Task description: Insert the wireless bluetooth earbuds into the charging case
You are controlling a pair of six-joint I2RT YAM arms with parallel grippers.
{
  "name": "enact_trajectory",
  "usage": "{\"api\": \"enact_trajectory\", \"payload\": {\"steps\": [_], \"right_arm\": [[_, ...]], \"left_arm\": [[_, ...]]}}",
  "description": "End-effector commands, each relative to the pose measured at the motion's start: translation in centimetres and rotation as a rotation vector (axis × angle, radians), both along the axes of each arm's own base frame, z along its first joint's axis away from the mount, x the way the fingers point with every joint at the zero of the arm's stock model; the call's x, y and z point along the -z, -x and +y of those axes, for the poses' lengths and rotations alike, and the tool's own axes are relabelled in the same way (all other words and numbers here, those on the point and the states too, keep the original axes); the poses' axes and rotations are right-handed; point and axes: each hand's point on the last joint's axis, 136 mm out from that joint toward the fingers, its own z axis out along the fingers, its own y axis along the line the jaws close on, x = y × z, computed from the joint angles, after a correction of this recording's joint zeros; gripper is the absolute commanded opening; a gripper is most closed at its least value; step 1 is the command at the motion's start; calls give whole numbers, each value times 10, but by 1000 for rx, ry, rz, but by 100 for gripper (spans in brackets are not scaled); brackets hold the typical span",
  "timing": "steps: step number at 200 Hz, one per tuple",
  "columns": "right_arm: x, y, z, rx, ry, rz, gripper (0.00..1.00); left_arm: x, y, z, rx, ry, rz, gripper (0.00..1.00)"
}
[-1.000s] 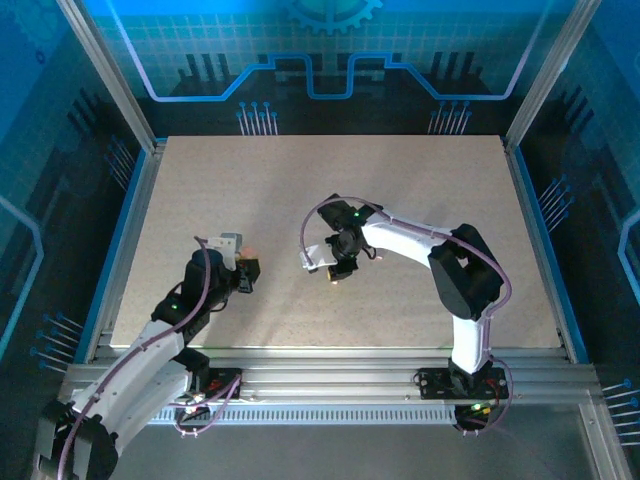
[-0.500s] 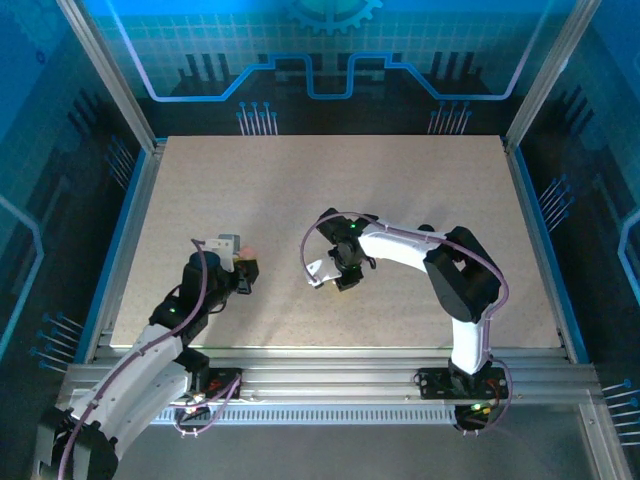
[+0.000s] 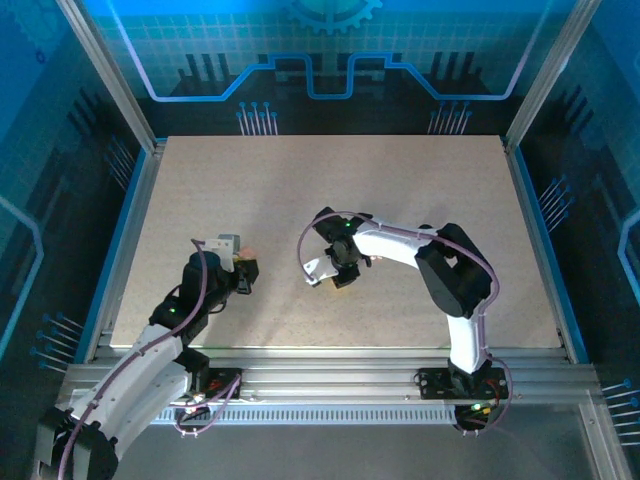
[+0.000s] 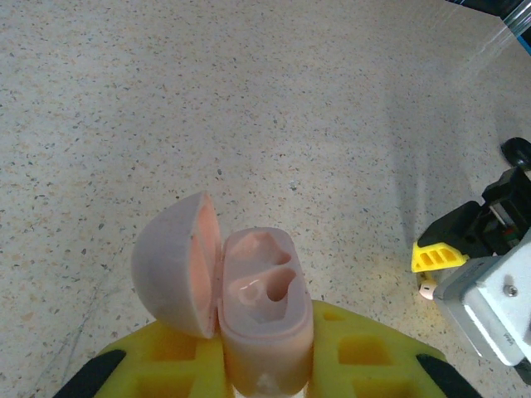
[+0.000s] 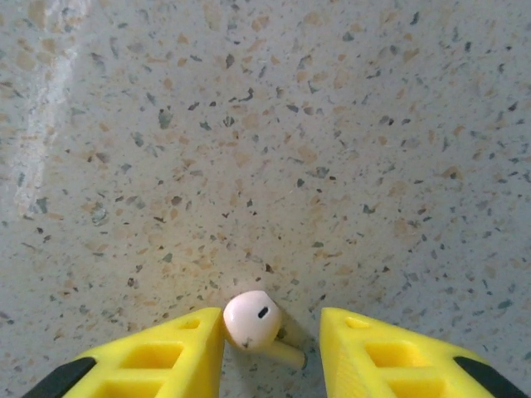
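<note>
The pale pink, rounded plastic charging case (image 4: 265, 311) sits clamped between the yellow fingers (image 4: 365, 361) of the left tool (image 4: 265, 356), which is closed on its lower body and holds it above the speckled beige table (image 4: 249, 99). Its domed lid (image 4: 176, 264) is swung open to the left of the wrist picture, still joined along the hinge side. Inside the case are two moulded sockets, and both are bare: no earbud is seated in either.

One small white earbud (image 5: 253, 321) with a short stem lies on the table between the yellow fingers (image 5: 158, 361) of the right tool (image 5: 272, 348). Its round head is touching or just beside the finger on the left of that wrist picture, and the stem points toward the other finger, with a clear gap of table before it. The jaws stand partly apart around the earbud without pinching it.

From above, the right tool (image 3: 340, 274) is low over the middle of the table, well apart from the left tool (image 3: 246, 273) to its left.
</note>
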Motion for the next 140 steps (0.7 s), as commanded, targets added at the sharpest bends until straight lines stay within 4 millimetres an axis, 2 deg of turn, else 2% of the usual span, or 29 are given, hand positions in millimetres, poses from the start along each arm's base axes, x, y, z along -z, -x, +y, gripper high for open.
{"api": "enact_trajectory", "payload": {"steps": [1,30,76,140], "right_arm": [[0,-5,8,-11,-11,5,34],[1,-11,11,3,-21,15,31],[5,-16,0,19,22,30,23],[-18,-15,0,140,-63,71,20]], "left_arm": [[-2,1,0,0,23,-1,15],[-3,1,-1,2,27,-1,15],[-2,0,0,2,23,1,15],[0,-1,-3,19,17,4,15]]}}
